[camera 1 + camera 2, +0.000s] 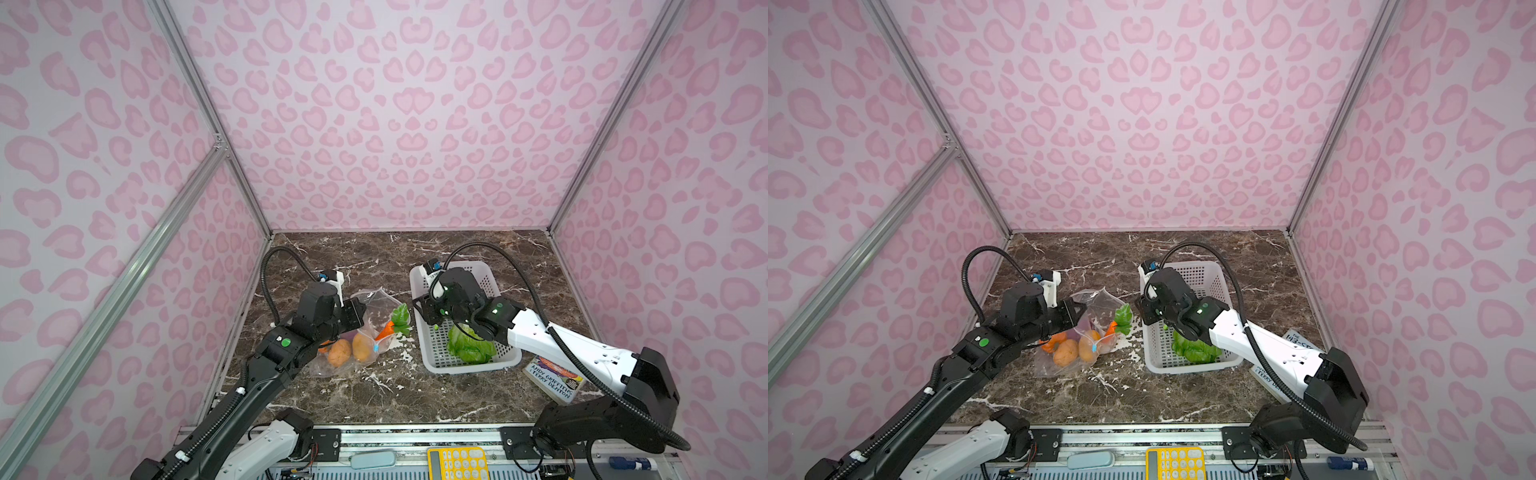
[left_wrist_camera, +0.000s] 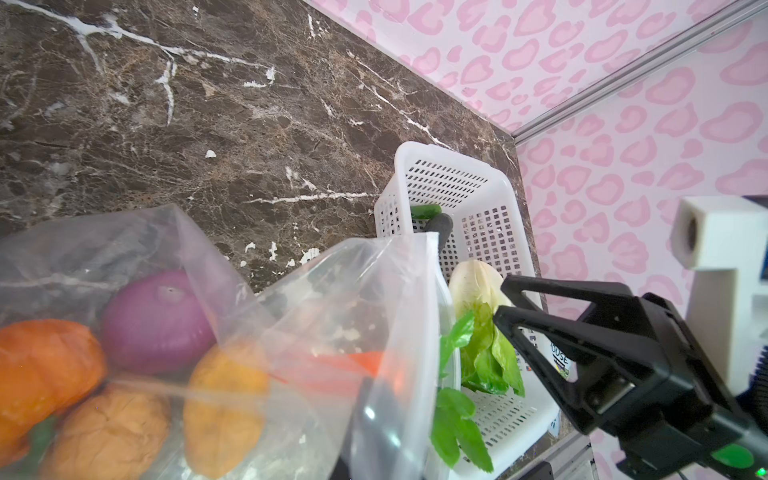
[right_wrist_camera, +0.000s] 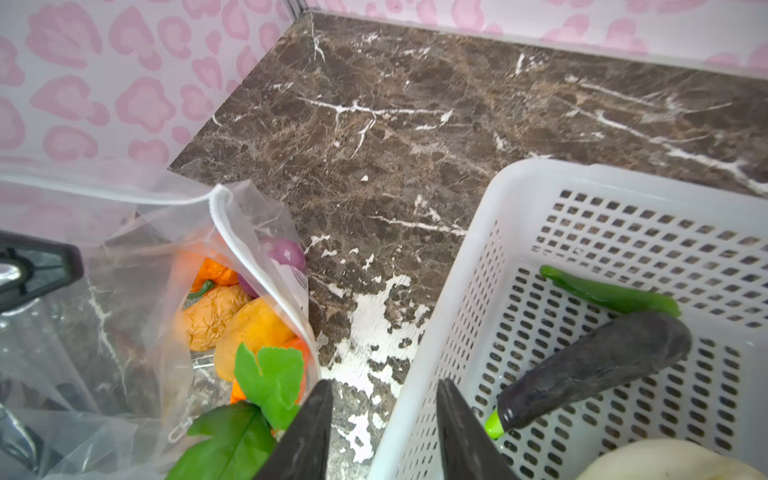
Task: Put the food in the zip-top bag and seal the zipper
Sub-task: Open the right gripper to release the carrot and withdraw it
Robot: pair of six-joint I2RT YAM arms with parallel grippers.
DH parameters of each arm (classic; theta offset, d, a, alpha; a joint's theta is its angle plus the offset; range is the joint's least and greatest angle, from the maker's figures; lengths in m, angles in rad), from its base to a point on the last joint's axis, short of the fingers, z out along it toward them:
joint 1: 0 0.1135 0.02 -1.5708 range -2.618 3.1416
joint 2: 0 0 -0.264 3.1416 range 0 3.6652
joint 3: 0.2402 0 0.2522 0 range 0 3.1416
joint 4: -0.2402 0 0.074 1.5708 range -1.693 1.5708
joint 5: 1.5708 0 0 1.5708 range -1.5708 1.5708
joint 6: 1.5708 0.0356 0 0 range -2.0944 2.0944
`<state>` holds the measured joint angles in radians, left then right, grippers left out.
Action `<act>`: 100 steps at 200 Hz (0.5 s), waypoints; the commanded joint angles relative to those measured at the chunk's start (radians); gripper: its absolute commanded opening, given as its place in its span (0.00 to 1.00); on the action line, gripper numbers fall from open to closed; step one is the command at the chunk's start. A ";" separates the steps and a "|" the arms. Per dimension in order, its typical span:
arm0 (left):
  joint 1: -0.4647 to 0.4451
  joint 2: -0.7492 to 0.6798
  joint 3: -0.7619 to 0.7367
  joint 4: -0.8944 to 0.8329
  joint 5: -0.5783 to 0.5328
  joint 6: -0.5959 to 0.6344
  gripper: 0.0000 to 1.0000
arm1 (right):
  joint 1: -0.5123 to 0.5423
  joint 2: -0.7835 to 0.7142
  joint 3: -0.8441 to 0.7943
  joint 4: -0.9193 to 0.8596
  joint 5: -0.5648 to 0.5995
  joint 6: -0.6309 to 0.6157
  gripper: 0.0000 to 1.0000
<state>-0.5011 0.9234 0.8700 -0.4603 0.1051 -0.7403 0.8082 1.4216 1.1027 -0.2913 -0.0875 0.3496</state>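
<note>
Cabbage (image 1: 471,347), eggplant and green vegetable left in basket (image 1: 469,370), other food (image 1: 338,353) bagged; left hand (image 1: 361,309) clamps zip-top bag (image 1: 376,301) mouth, right hand (image 3: 385,381) gapes empty, zipper (image 3: 232,237) unsealed.

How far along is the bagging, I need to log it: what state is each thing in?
Clear crinkly zip-top bag: mouth open, unsealed.
Left gripper: shut on the bag.
Right gripper: open, empty.
Orange toy carrot: at the bag mouth, leaves outside.
One tan potato and one yellow-orange mango: inside the bag.
Small orange pumpkin: inside the bag.
Purple onion: inside the bag.
Green-white leafy cabbage: lying in white perforated basket.
</note>
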 commanded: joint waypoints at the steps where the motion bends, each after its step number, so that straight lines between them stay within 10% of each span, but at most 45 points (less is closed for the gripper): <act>1: 0.001 -0.005 0.001 0.031 -0.002 -0.010 0.03 | -0.001 0.031 0.009 -0.060 -0.047 0.023 0.41; 100: 0.001 -0.007 0.005 0.028 0.002 -0.011 0.03 | 0.040 0.135 0.073 -0.053 -0.126 0.027 0.43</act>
<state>-0.5011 0.9211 0.8700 -0.4603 0.1055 -0.7410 0.8387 1.5421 1.1538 -0.3359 -0.2005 0.3817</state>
